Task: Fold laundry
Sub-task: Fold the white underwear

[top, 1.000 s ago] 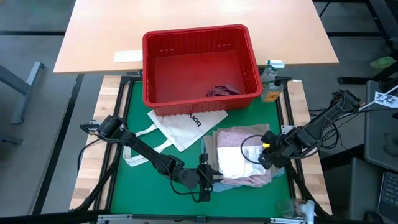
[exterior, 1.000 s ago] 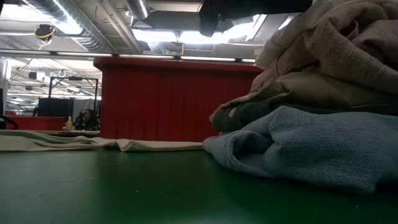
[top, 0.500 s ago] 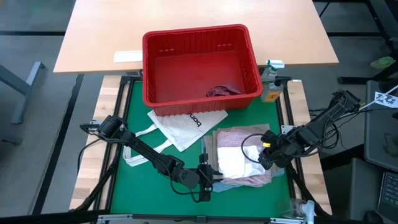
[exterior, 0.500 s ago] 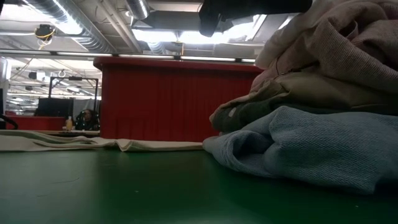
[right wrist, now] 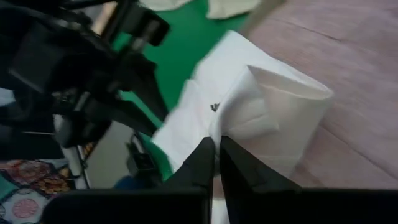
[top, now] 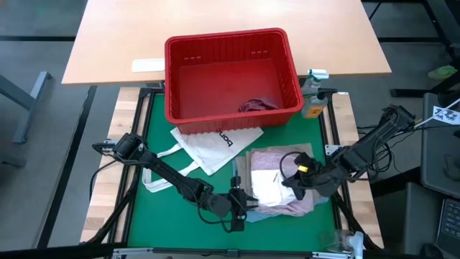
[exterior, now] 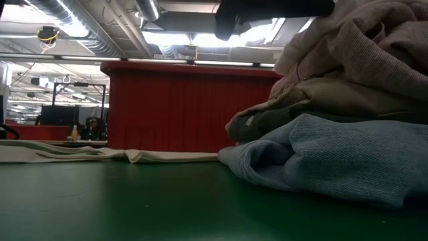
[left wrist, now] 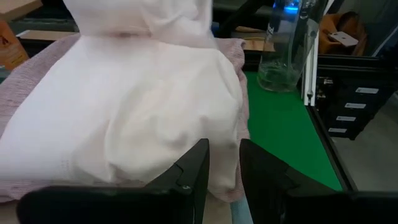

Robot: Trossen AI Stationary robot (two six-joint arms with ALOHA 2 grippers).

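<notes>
With my right claw (top: pixel 293 179) pinching the white piece (top: pixel 267 186) atop the pink garment (top: pixel 270 157), and left claw (top: pixel 243 203) part-spread beside it, I judge the thin fold may slip free.

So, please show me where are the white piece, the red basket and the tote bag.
white piece (top: pixel 267 187), high view, its flat middle.
red basket (top: pixel 231 39), high view, its far rim.
tote bag (top: pixel 219 146), high view, its printed panel.
</notes>
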